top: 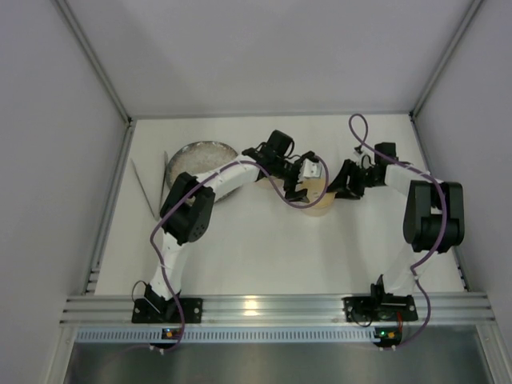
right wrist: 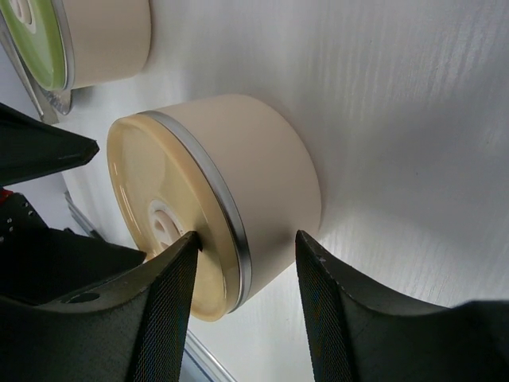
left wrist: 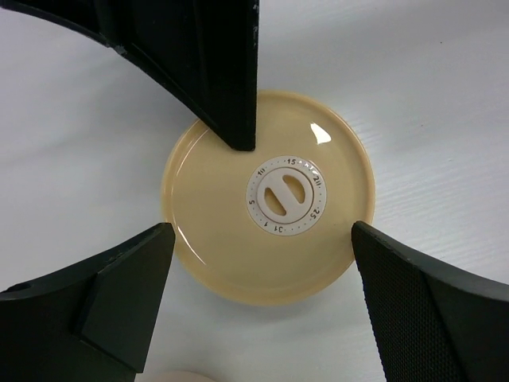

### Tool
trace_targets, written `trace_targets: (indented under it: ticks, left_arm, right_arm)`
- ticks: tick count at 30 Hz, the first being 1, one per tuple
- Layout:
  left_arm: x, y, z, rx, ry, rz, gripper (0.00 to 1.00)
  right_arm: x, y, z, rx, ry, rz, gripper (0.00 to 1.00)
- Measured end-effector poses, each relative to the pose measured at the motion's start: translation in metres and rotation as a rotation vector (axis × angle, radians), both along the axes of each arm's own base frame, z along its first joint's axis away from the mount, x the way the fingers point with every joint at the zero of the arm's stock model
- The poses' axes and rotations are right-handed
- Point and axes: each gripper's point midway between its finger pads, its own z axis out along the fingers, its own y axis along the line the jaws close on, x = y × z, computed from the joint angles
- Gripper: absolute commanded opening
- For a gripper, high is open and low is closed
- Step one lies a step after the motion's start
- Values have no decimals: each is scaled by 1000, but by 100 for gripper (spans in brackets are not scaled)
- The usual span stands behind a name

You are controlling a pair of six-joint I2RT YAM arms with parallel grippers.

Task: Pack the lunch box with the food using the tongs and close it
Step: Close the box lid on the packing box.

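Left claw empty, agape over tan lid [left wrist: 219, 251], right claw [right wrist: 246, 243] gripping half-hidden tin [top: 322, 210].

The bench [top: 264, 248] is white and flat. A round grey plate [top: 196, 156] sits on it at the far left. Thin silver tongs [top: 144, 190] lie right next to the plate, closer to the left wall, and they make a V shape. A round tin with a tan lid [right wrist: 262, 183] stands in the middle of the bench. Another tin with a green lid [right wrist: 103, 40] stands near it, and the two do not touch.
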Motion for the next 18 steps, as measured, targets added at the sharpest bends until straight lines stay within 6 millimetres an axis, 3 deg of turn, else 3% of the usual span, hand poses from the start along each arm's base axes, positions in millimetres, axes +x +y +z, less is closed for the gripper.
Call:
trace_targets:
  ticks: [6, 10, 14, 18]
  left_arm:
    - [-11, 1, 1, -12, 34, -43, 99]
    - [-29, 19, -14, 48, 110, -83, 99]
    - [-44, 40, -13, 66, 101, -116, 99]
    - [-52, 49, -9, 36, 131, -18, 99]
  right_arm:
    - [4, 0, 1, 0, 0, 2, 50]
    - [5, 0, 1, -2, -1, 3, 50]
    - [5, 0, 1, -2, 0, 2, 50]
    - [6, -1, 1, -4, -3, 0, 50]
